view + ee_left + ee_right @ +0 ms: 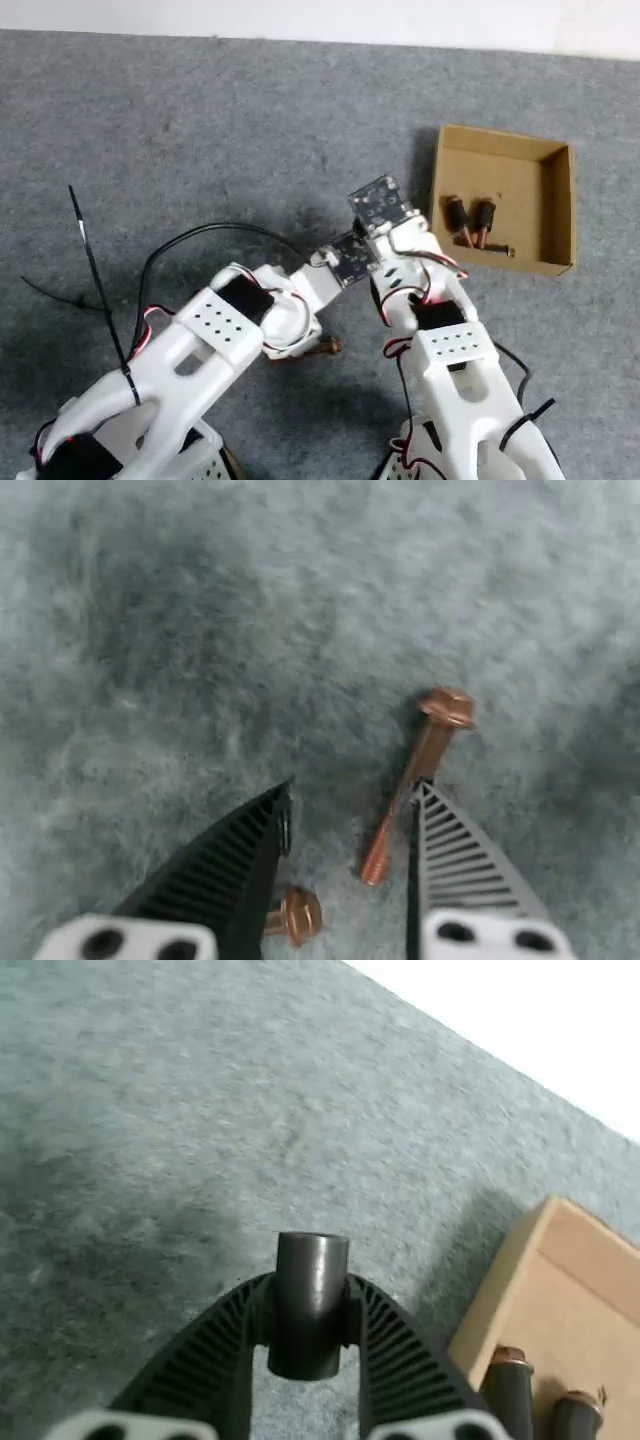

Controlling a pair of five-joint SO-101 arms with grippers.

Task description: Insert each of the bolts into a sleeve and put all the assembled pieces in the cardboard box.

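Left gripper [352,786] is hanging low over the carpet [200,130], fingers apart. A bolt [425,750] is lying between them, skewed and almost touching one finger, its head pointing away from the wrist. A second bolt [298,915] is sitting back by the other finger's base.

Right gripper [309,1282] is clamping a sleeve [311,1310], whose open end is poking out past the fingertips. The box [520,190] is sitting just beside this gripper, with two assembled pieces [470,220] lying in it.

Risks, as judged:
- The bolt is sitting off-centre, so closing may be pushing it sideways or pinching only the thin thread end, letting it swing.
- The carpet pile is giving the fingertips little room to get under the shank.
- The second bolt is close enough to get knocked.
- The two wrists are crowding each other in the high view, so a clash is likely during mating.

Surface: grey short-pile carpet. A pale strip [300,15] is running along its far edge.
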